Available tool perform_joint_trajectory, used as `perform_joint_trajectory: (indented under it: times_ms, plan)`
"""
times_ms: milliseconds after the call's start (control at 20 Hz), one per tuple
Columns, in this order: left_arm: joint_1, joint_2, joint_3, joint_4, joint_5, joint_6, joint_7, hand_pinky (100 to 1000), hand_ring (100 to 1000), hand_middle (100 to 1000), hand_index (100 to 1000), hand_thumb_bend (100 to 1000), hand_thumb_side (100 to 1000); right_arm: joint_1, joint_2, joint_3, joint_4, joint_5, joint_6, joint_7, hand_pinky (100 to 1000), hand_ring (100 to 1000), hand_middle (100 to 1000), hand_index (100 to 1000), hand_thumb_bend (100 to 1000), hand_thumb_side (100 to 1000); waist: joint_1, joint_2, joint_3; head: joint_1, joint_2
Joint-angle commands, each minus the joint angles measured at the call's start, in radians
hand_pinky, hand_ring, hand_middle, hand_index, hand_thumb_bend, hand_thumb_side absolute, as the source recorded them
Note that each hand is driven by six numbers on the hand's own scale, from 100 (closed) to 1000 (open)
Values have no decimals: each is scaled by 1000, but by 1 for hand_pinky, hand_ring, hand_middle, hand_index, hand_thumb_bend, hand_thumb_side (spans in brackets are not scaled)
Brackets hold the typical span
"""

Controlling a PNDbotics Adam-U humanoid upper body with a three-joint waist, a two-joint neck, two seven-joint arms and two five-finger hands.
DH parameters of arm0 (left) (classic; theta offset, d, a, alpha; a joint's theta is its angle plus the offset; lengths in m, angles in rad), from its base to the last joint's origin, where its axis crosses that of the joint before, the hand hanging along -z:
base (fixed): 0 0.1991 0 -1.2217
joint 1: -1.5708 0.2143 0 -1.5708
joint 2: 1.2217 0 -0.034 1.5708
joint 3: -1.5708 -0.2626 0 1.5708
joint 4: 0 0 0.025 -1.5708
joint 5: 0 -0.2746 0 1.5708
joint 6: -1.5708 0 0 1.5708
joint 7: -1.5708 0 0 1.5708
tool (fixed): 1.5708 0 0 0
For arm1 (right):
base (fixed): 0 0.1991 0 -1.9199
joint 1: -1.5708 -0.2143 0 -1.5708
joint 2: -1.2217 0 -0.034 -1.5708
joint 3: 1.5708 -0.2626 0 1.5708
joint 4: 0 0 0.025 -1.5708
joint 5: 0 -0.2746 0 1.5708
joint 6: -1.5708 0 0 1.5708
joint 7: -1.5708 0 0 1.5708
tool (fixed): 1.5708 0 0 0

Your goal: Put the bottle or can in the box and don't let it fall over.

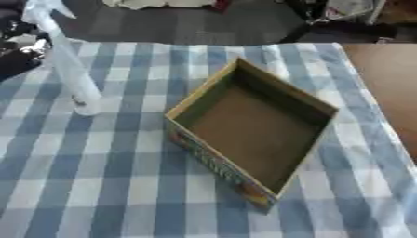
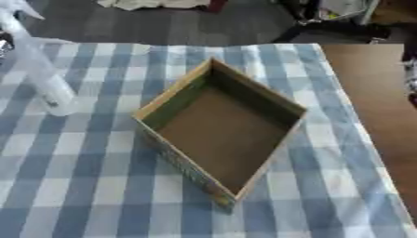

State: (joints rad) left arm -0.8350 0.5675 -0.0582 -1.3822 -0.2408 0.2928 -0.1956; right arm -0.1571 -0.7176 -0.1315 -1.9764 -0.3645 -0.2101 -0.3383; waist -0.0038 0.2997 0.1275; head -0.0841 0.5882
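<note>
Blue-and-white checked cloth point(image 1: 97, 176) covers the table, with an open cardboard box point(image 1: 252, 130) lying empty in the middle. To its left, well apart, a clear spray bottle point(image 1: 69, 69) stands upright on the cloth. The left robot hand shows by the bottle's top, open, so nothing's been gripped yet, I'd say: gripping, carrying and setting down remain.

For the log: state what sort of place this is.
Probably an indoor test or home-like room: a table under a blue-and-white checked cloth, an open cardboard box, a white spray bottle, and grey carpet tiles beyond.
</note>
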Motion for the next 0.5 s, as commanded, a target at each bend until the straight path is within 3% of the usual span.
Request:
perform_joint_trajectory:
  times_ms: [50, 500]
  plan:
    - [-19, 41, 13, -37, 20, 3, -7, 1000, 1000, 1000, 885, 100, 547, -6, -21, -11, -24, 4, 1, 0, 931, 920, 1000, 851, 100, 341, 1, -14, 2, 4, 2]
    - [-32, 30, 11, -13, 32, 41, 1, 1000, 1000, 1000, 911, 100, 640, -6, -18, -11, -24, 2, 2, 1, 929, 919, 1000, 849, 100, 345, 2, -15, -1, 6, -11]
